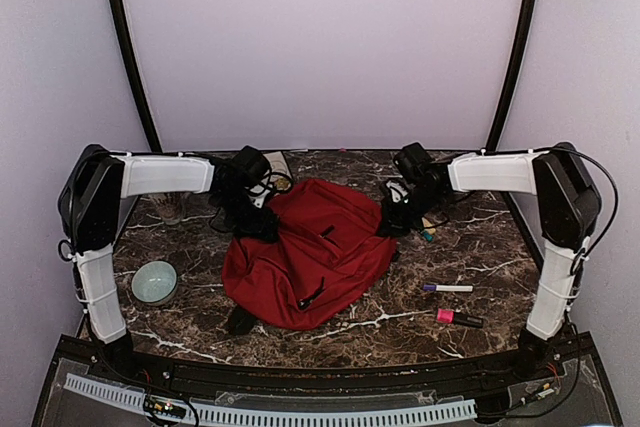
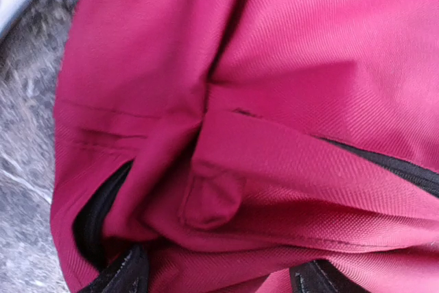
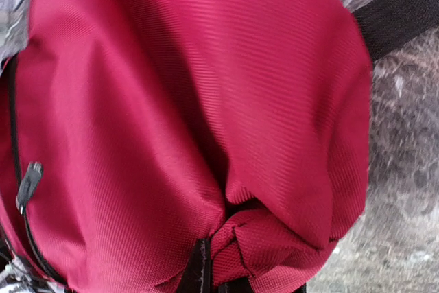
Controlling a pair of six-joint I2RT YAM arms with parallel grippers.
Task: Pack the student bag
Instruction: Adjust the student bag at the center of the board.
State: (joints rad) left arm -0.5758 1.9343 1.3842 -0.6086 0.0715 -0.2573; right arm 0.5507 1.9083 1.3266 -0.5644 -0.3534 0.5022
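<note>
1. At the bag's (image 1: 310, 247) far-left edge, the left gripper (image 1: 262, 227) is standing open, its jaws straddling a fold.
2. The right gripper (image 1: 392, 219) is pinching the bag's far-right edge.
3. The bag is lying on the table (image 1: 480, 247).

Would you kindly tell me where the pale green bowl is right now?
In the top view, the bowl sits at the near left of the table, beside the left arm, apart from the student bag to its right.
</note>
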